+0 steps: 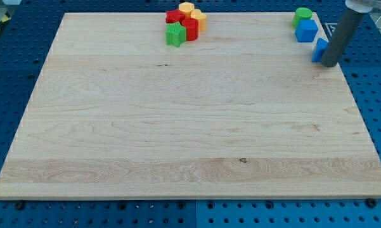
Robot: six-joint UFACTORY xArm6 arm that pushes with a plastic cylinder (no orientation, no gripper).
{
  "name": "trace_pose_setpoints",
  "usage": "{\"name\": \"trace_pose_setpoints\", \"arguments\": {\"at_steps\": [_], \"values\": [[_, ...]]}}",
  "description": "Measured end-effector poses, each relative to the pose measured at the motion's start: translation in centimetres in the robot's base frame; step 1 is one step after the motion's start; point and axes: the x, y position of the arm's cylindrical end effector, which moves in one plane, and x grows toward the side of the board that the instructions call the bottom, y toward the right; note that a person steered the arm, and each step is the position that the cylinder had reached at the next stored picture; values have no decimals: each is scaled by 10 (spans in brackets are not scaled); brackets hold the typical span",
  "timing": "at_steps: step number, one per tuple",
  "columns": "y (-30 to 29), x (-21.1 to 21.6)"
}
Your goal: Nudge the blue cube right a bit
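The blue cube [306,30] sits near the top right corner of the wooden board [190,126], just below a green cylinder [303,14]. A second, narrower blue block [319,49] lies lower right of the cube, at the board's right edge. My tip [329,64] rests right beside this narrower blue block, on its right side, and partly hides it. The tip is below and to the right of the blue cube, apart from it.
A cluster of blocks sits at the top centre: a green star-like block [175,35], two red blocks [189,28] [174,16], and two yellow blocks [186,9] [199,19]. Blue pegboard surrounds the board.
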Motion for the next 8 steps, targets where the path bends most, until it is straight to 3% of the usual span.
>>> {"name": "trace_pose_setpoints", "arguments": {"at_steps": [1, 2, 3, 5, 6, 7, 8], "values": [[-6, 1], [-40, 17], [-103, 6], [-115, -100], [-118, -131], [-97, -127], [-97, -163]]}}
